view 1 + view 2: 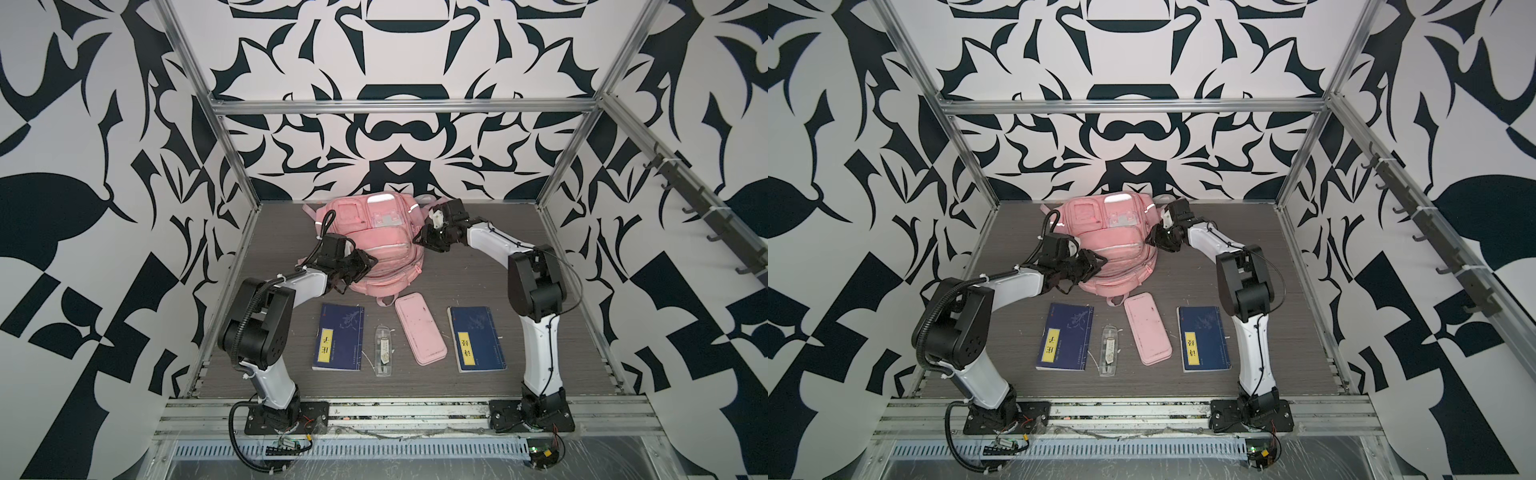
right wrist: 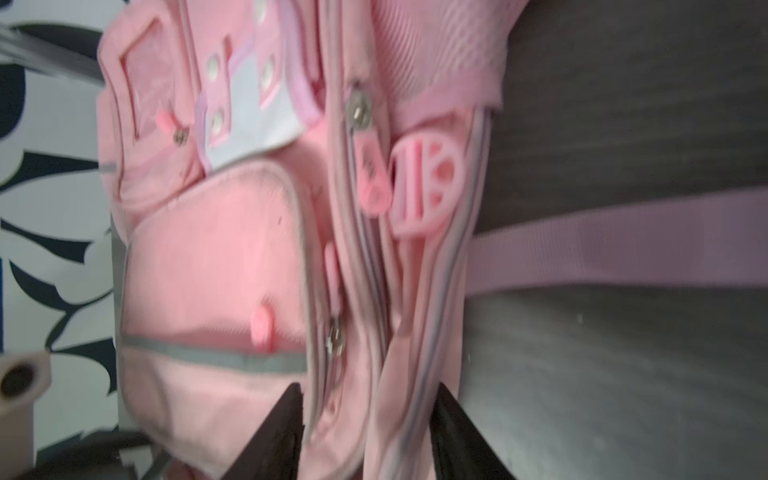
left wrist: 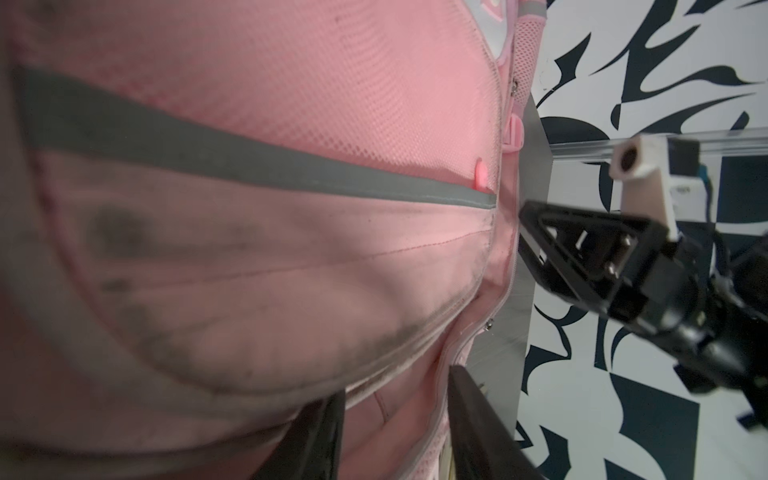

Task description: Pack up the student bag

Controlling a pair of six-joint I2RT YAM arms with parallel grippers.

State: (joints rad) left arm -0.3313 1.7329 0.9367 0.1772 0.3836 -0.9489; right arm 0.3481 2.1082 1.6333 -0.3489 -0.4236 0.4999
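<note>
The student bag (image 1: 376, 249) lies at the back middle of our desk (image 1: 478, 274). Our elbows bend inward. The left end effector (image 1: 362, 271) meets its left flank and the right end effector (image 1: 422, 243) its right edge, both with jaws parted astride a zip seam.

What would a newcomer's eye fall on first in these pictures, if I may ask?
The pink bag at the far middle of the table, with the left claw and right claw at its sides. Then the bold black-and-white walls all around.
</note>
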